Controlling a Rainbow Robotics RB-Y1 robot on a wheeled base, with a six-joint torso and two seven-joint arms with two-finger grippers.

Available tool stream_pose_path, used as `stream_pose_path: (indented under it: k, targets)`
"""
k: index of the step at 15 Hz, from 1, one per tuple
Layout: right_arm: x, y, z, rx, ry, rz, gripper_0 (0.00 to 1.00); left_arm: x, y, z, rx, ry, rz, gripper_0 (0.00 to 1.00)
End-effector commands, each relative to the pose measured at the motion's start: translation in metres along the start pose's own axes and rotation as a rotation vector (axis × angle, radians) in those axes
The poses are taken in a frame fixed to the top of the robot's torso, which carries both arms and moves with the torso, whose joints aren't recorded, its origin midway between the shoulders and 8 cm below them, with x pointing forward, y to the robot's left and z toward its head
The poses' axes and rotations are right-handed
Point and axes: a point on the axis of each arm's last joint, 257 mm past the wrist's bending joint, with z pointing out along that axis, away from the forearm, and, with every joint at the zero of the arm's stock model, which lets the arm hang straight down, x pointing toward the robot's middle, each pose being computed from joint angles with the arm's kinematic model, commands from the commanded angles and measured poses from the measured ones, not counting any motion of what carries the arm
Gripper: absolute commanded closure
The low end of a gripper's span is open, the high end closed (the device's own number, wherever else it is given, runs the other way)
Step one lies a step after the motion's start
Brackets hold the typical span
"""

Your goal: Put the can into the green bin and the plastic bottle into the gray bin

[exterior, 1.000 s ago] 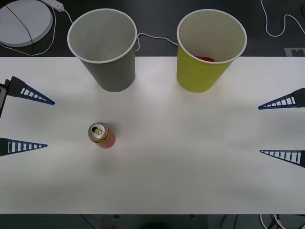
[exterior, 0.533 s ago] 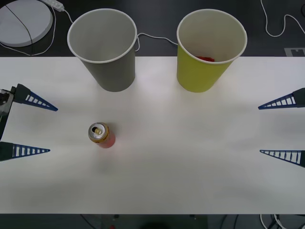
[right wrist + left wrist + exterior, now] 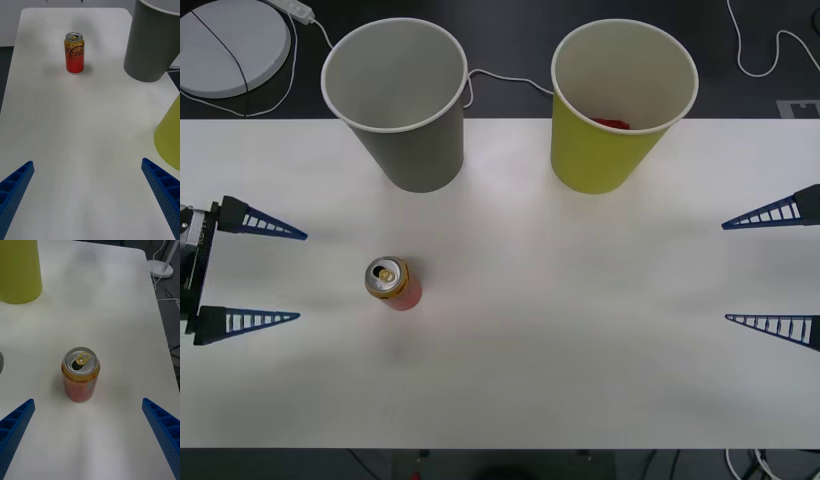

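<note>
**Red-and-orange can upright, both tools spread**

Red-and-orange, the can (image 3: 392,283) stands upright on the white counter (image 3: 580,340), nearer us than the gray bin (image 3: 396,100). We see the green bin (image 3: 620,100) beside the gray one. Our left tool (image 3: 252,274) sits near the can, fingers spread wide, touching nothing. Our right tool (image 3: 772,270) waits well apart from the can, also spread.

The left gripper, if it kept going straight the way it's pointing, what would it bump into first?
Probably the can. It stands upright between the open left gripper's fingers' line, with only bare table before it.
</note>
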Motion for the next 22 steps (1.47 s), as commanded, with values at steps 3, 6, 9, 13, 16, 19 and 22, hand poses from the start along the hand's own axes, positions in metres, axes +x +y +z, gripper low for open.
stream_pose_path:
  k: [3,6,9,13,16,19,22]
  targets:
    - [0.0,0.0,0.0,0.0,0.0,0.0,0.0,0.026,-0.002,0.01,-0.036,-0.062,-0.013,0.0]
    - [0.0,0.0,0.0,0.0,0.0,0.0,0.0,0.039,-0.003,0.016,-0.056,-0.121,-0.024,0.0]
    - [0.0,0.0,0.0,0.0,0.0,0.0,0.0,0.052,-0.005,0.023,-0.075,-0.163,-0.036,0.0]
    - [0.0,0.0,0.0,0.0,0.0,0.0,0.0,0.062,-0.006,0.04,-0.126,-0.218,-0.059,0.0]
    - [0.0,0.0,0.0,0.0,0.0,0.0,0.0,0.063,-0.01,0.055,-0.143,-0.257,-0.083,0.0]
    - [0.0,0.0,0.0,0.0,0.0,0.0,0.0,0.062,-0.01,0.071,-0.163,-0.279,-0.091,0.0]
    - [0.0,0.0,0.0,0.0,0.0,0.0,0.0,0.062,-0.008,0.088,-0.183,-0.283,-0.086,0.0]
